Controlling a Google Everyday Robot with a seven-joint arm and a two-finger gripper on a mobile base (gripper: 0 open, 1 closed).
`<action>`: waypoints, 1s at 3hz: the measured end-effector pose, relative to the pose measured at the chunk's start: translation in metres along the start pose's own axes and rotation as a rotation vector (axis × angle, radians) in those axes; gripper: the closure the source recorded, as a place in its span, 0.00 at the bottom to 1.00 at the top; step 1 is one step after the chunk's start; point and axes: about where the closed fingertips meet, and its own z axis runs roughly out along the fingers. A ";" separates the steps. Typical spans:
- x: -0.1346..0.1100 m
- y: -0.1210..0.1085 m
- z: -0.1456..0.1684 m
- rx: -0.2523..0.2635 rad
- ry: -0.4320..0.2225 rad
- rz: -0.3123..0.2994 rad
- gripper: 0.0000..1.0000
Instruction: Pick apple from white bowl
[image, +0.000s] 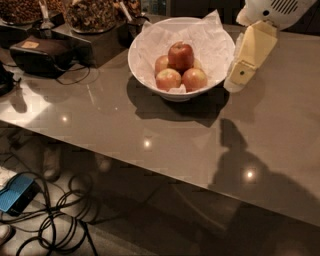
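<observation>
The white bowl (150, 75), lined with crumpled white paper, stands on the grey table at the upper middle. Several apples lie in it. The darkest red apple (181, 55) sits on top of the pile, above two paler ones in front. My gripper (241, 74) hangs from the white arm at the upper right, just beside the bowl's right rim and well above the table. It holds nothing.
Dark containers of nuts (92, 15) with scoops stand at the back left. A black box (42, 55) with a cable sits at the left. The table's front edge (150, 167) runs diagonally. Cables and a blue device (17, 192) lie on the floor.
</observation>
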 end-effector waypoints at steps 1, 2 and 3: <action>-0.006 -0.002 0.004 0.014 -0.019 -0.002 0.00; -0.028 -0.012 0.013 -0.007 -0.052 0.042 0.00; -0.065 -0.038 0.022 0.016 -0.054 0.077 0.00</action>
